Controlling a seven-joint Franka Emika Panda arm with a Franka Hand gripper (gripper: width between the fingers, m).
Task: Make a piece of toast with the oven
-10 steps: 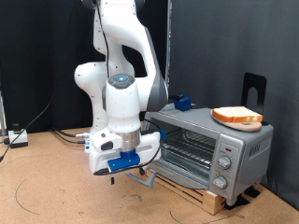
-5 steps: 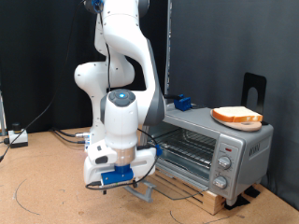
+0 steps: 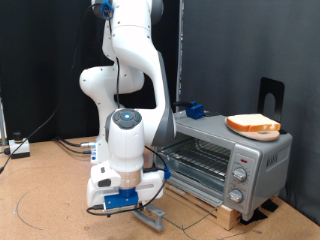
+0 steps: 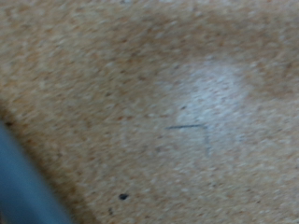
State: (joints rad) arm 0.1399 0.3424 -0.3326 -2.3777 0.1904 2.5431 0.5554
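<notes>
The oven point(image 3: 215, 137) stands at the exterior view's right, its glass door point(image 3: 153, 216) dropped open near the table and its wire rack point(image 3: 192, 160) showing. The piece of toast point(image 3: 253, 123) lies on a round tan plate point(image 3: 262, 134) on top of the oven. My gripper point(image 3: 122, 204) is low over the table at the door's outer edge; its fingers are hidden behind the hand. The wrist view shows only blurred brown tabletop point(image 4: 177, 103) and a grey-blue edge point(image 4: 23, 191); no fingers show there.
The oven sits on a wooden pallet point(image 3: 232, 213). A black stand point(image 3: 270, 95) rises behind it and a blue object point(image 3: 193, 110) sits at its back. Cables point(image 3: 40, 205) and a white box point(image 3: 18, 147) lie at the exterior view's left.
My hand has moved down and toward the exterior view's left, and the oven door has swung down with it to nearly flat.
</notes>
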